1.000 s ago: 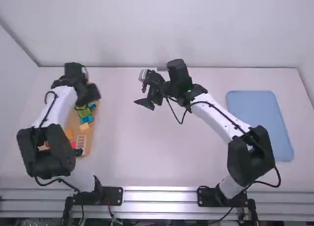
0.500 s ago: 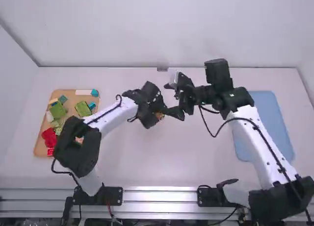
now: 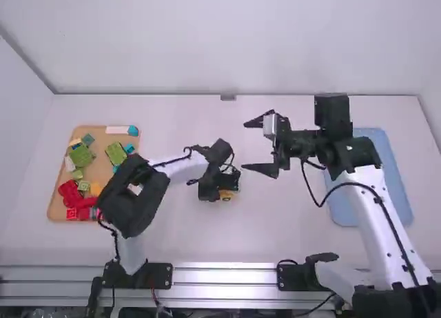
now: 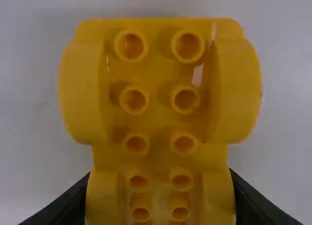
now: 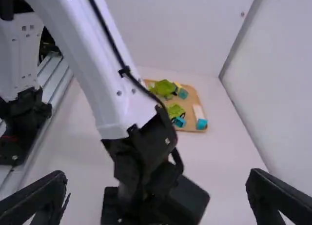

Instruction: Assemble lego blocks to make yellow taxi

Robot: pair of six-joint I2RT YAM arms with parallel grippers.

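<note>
With twelve pointing away from the high camera, the left gripper (image 3: 226,183) is pinching the yellow car base (image 4: 158,95) near the middle of the table (image 3: 207,239), a finger on either side, and the base is showing its rows of studs to the wrist. The right gripper (image 3: 249,145) is waiting with fingers spread wide, at about one o'clock from it. The wooden tray (image 3: 98,142) is lying at nine o'clock, holding green blocks (image 3: 116,153) and red blocks (image 3: 71,194). The step seems to be setting the base down as the taxi's foundation. Doing it well means keeping it level, feeling both ends seat before easing the grip, and opening evenly; one finger dragging could be skewing it.
</note>
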